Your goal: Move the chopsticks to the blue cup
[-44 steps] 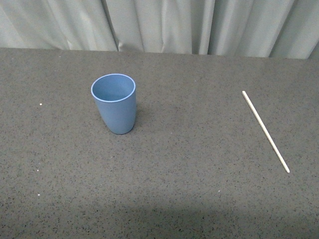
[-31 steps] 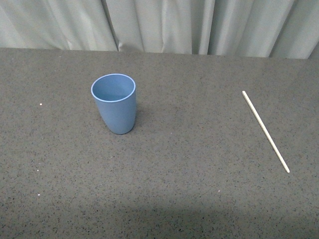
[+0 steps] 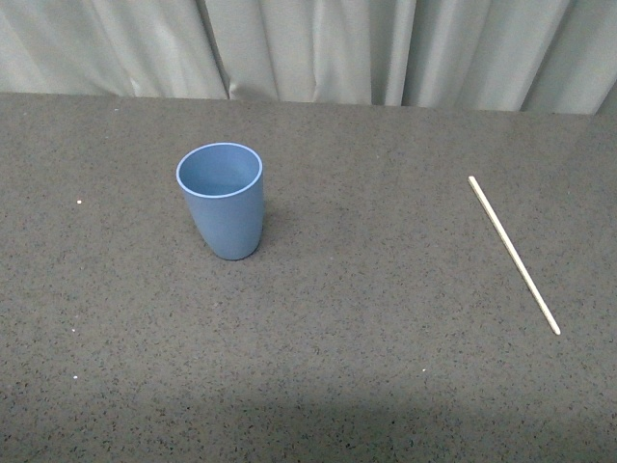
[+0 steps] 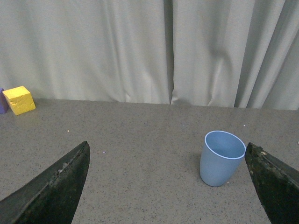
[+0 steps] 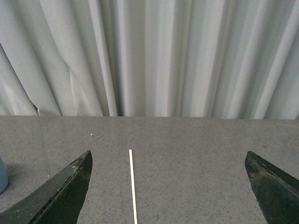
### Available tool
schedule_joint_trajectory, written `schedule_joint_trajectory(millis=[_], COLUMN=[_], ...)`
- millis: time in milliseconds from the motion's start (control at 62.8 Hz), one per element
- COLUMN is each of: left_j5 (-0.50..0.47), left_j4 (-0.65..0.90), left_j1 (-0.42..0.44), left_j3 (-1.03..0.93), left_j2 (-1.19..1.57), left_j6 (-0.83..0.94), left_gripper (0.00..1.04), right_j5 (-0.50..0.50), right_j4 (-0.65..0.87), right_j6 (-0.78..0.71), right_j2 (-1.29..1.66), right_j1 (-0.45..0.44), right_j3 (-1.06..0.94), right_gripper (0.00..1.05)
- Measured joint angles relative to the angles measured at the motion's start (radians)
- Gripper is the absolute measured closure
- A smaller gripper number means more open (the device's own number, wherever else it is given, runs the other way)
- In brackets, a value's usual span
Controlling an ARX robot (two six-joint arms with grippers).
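The blue cup [image 3: 221, 200] stands upright and empty on the dark table, left of centre in the front view. It also shows in the left wrist view [image 4: 222, 157], close to one finger of my open left gripper [image 4: 168, 186]. The chopstick [image 3: 513, 254] lies flat at the right side of the table, slanting toward the front right. In the right wrist view the chopstick [image 5: 132, 185] lies ahead of my open, empty right gripper [image 5: 168, 186], nearer one finger. Neither arm shows in the front view.
A grey curtain [image 3: 308, 48] hangs behind the table's far edge. A yellow block [image 4: 18, 100] sits at the back of the table in the left wrist view, with a purple thing [image 4: 2, 100] beside it at the frame edge. Small white specks [image 3: 79, 202] dot the table.
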Motion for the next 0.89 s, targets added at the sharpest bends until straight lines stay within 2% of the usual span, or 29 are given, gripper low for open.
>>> schedule_joint_trajectory(millis=[844, 892], left_j5=[0.0, 0.0], left_j4=[0.0, 0.0], left_j1=[0.0, 0.0], left_j3=[0.0, 0.0], left_j2=[0.0, 0.0], left_j6=[0.0, 0.0], left_gripper=[0.07, 0.07], right_j5=[0.0, 0.047], right_j4=[0.0, 0.011], right_j6=[0.0, -0.023], right_j2=[0.0, 0.009], right_j1=[0.0, 0.02], right_j3=[0.0, 0.0], right_gripper=[0.09, 0.09])
